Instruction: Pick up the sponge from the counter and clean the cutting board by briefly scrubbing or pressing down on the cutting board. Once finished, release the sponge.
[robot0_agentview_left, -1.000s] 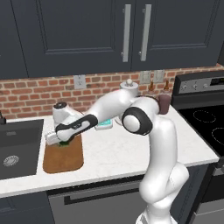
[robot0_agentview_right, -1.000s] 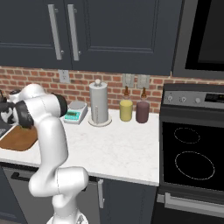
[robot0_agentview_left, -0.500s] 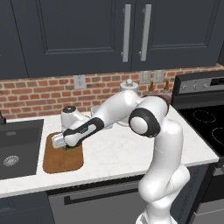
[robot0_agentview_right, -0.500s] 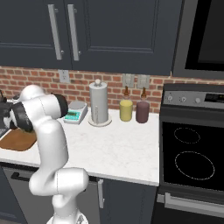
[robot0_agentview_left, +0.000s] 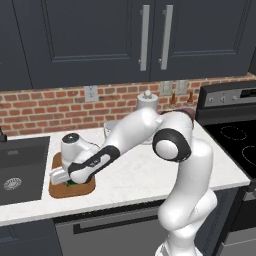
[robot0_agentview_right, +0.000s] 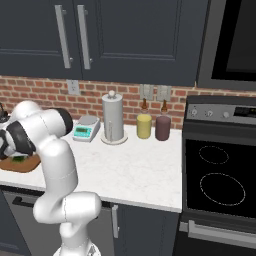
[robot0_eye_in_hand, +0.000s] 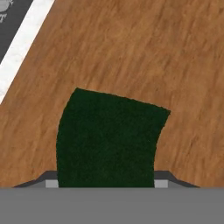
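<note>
The dark green sponge (robot0_eye_in_hand: 109, 135) lies flat on the brown wooden cutting board (robot0_eye_in_hand: 153, 57), and my gripper (robot0_eye_in_hand: 107, 181) is shut on it, one finger at each side. From the left base camera the hand (robot0_agentview_left: 62, 176) is low over the front left part of the cutting board (robot0_agentview_left: 82, 189), with a bit of the green sponge (robot0_agentview_left: 70, 183) showing under it. The board rests on the white counter (robot0_agentview_left: 145, 172). From the right, the cutting board (robot0_agentview_right: 27, 164) and sponge (robot0_agentview_right: 20, 158) peek out behind the arm.
A dark sink (robot0_agentview_left: 20, 167) adjoins the board's left side. Further right on the counter stand a teal scale (robot0_agentview_right: 86, 128), a paper towel holder (robot0_agentview_right: 113, 117) and two jars (robot0_agentview_right: 144, 125) (robot0_agentview_right: 162, 127). The black stove (robot0_agentview_right: 220, 175) is at the far right.
The hand has carried the sponge toward the front of the cutting board and gone lower, so the sponge now lies against the wood.
</note>
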